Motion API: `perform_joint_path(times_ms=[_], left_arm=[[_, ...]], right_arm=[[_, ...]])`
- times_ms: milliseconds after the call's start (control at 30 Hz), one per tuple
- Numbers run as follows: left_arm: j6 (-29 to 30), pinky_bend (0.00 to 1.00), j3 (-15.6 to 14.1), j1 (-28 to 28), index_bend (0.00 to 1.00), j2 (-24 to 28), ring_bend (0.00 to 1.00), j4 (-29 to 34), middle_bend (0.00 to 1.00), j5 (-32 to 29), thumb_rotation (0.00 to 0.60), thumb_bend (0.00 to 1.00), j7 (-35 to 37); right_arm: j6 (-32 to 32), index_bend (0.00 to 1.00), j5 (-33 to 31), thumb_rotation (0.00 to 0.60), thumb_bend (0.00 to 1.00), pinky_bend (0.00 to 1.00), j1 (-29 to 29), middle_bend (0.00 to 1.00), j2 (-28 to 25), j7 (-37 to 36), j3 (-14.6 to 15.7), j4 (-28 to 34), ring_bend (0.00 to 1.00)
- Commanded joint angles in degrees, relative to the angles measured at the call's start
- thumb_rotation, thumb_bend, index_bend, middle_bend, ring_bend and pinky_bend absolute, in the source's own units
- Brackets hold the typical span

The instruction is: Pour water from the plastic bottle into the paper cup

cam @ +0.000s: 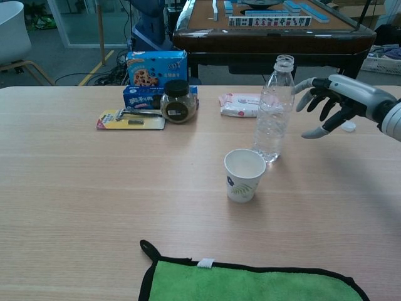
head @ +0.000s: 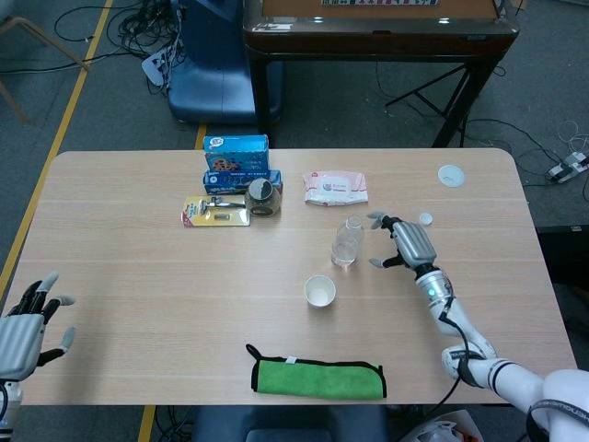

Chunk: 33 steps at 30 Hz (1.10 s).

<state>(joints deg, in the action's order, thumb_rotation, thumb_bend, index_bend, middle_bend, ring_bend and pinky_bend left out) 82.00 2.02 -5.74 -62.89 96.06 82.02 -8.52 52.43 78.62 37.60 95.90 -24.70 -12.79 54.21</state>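
Note:
A clear plastic bottle (head: pixel 346 241) (cam: pixel 273 111) stands upright and uncapped near the table's middle. A white paper cup (head: pixel 319 291) (cam: pixel 244 174) stands just in front of it, to its left. My right hand (head: pixel 402 241) (cam: pixel 333 101) hovers open a short way right of the bottle, fingers spread toward it, not touching. The bottle's small white cap (head: pixel 425 219) (cam: pixel 348 126) lies on the table behind that hand. My left hand (head: pixel 28 328) hovers open at the table's near left corner, far from both.
A green cloth (head: pixel 318 378) (cam: pixel 250 281) lies at the front edge. A dark jar (head: pixel 261 197), blue boxes (head: pixel 236 163), a razor pack (head: pixel 214 212) and a wipes pack (head: pixel 335 187) sit behind the bottle. A white lid (head: pixel 451 175) lies far right.

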Motion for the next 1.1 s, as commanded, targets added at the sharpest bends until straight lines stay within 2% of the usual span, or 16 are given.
perform_joint_path(times_ms=[33,733,1100], left_arm=[[-0.1,0.32,0.0,-0.1,0.32,0.0,0.07,0.1,0.03,0.0,0.6,0.34,-0.1],[-0.2,0.32,0.0,0.2,0.33,1.1,0.07,1.0,0.03,-0.8,0.6,0.34,0.2],[-0.4,0.32,0.1,0.2,0.33,1.6,0.07,1.3,0.03,-1.1,0.6,0.34,0.9]], right_arm=[[0.0,0.22,0.6,0.6,0.0,0.41,0.9,0.34,0.9,-0.9,0.2,-1.1,0.28],[-1.5,0.22,3.0,0.6,0.0,0.37,5.1,0.24,6.5,-9.1,1.9,-8.2,0.23],[-2.8,0.22,3.6,0.6,0.0,0.37,6.3,0.26,7.4,-17.1,2.7,-9.9,0.23]])
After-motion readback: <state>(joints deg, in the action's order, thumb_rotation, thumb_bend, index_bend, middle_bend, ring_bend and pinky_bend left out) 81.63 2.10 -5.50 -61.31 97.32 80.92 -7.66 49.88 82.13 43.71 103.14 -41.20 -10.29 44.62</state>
